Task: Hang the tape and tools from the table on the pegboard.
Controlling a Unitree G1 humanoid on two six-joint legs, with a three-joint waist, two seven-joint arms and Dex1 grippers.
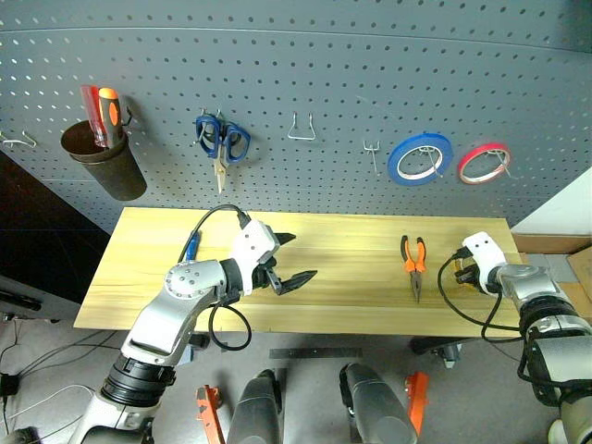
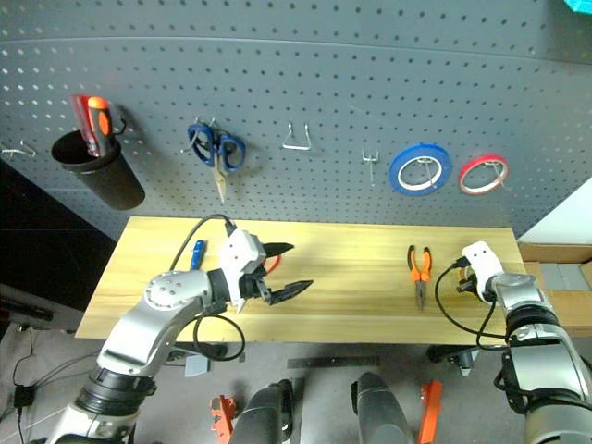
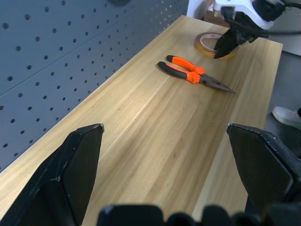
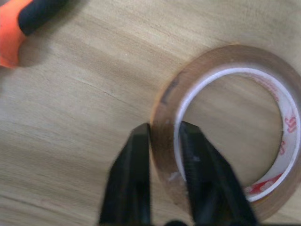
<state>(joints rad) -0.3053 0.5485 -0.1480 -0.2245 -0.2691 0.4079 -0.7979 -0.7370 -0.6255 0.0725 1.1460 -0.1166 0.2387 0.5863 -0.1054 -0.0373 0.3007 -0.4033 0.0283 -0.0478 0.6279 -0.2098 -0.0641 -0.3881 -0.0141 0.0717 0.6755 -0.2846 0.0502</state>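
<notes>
The yellowish tape [image 4: 230, 56] lies flat on the light wooden table [image 1: 351, 240] near its right end. My right gripper [image 4: 164, 129] is shut on the tape's wall, one finger inside the ring and one outside. The orange-and-black pliers [image 1: 413, 262] lie just left of it. At the table's left lies the blue-handled screwdriver [image 1: 191, 245]. My left gripper [image 1: 301, 257] hovers open and empty over the table's middle-left, pointing right. A sliver of red [image 2: 270, 265] peeks out behind its fingers. The grey pegboard [image 1: 324, 74] rises behind the table.
On the pegboard hang blue-handled scissors [image 1: 220, 139], a blue tape roll [image 1: 419, 157], a red roll [image 1: 484, 163] and a dark cup [image 1: 104, 162] with red and orange screwdrivers. Two bare hooks [image 1: 302, 129] [image 1: 371, 153] sit between scissors and rolls.
</notes>
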